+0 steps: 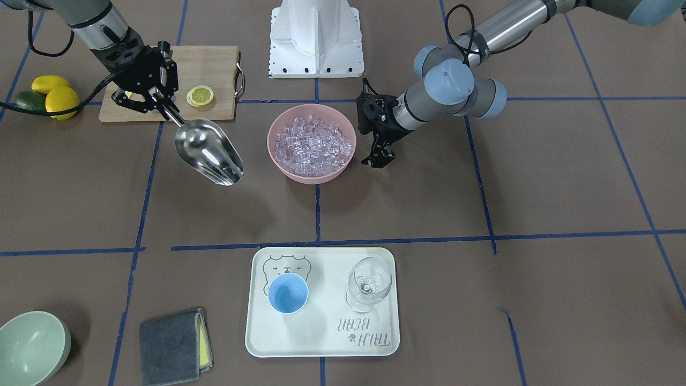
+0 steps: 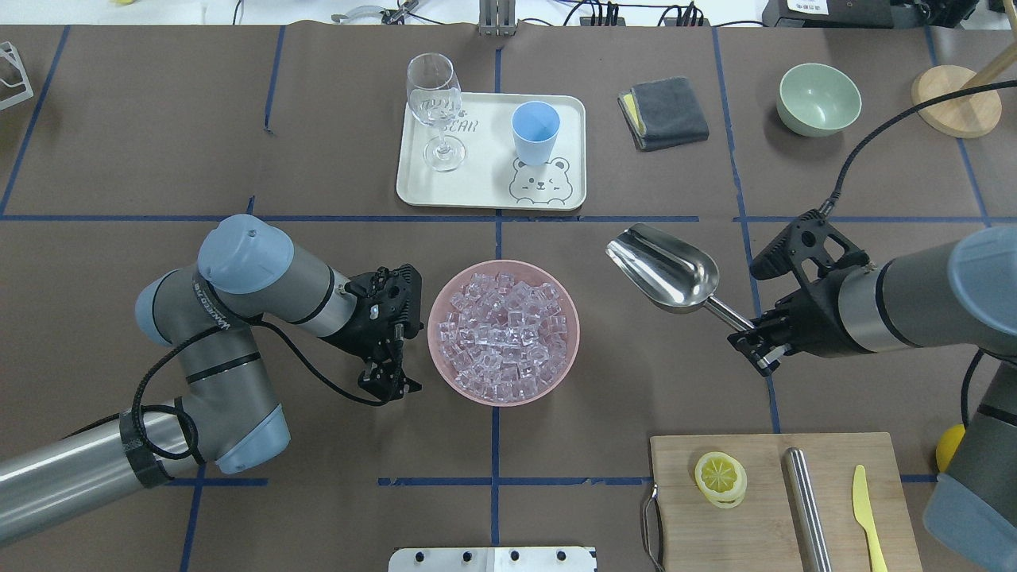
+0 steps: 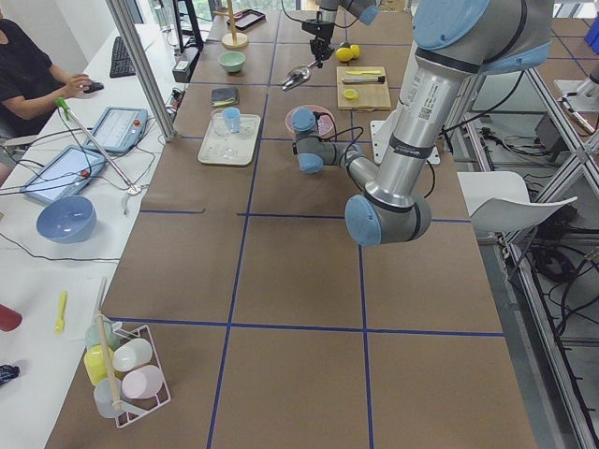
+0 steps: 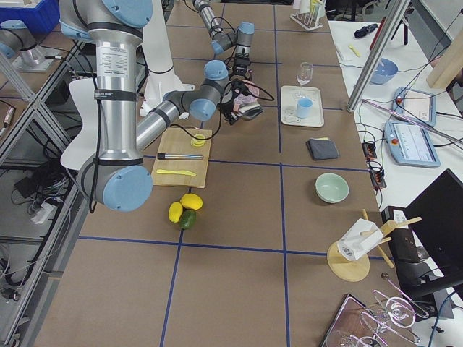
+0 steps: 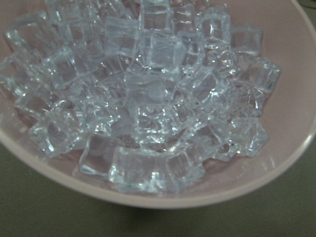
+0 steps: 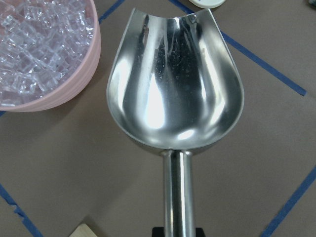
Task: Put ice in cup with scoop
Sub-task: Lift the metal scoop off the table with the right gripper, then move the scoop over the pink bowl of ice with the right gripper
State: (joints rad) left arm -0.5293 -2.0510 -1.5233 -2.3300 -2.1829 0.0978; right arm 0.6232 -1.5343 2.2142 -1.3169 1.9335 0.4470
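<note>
Bright, even light from above over the whole table [image 1: 482, 187]; shadows short, soft and faint, a weak one at the near side of the pink bowl [image 1: 278, 161]; hard white glare streaks on the scoop [image 6: 173, 94], strongest in the right wrist view; ice [image 5: 148, 98] glints but the left wrist view is hazy, low-contrast, soft at its lower edge; fixed views sharp; side views bend lines toward the worktop's corners.

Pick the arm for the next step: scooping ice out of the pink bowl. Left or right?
Right. The right gripper holds the scoop by its handle; the scoop is empty and hangs close beside the bowl of ice. The left gripper holds nothing, on the bowl's other side.
</note>
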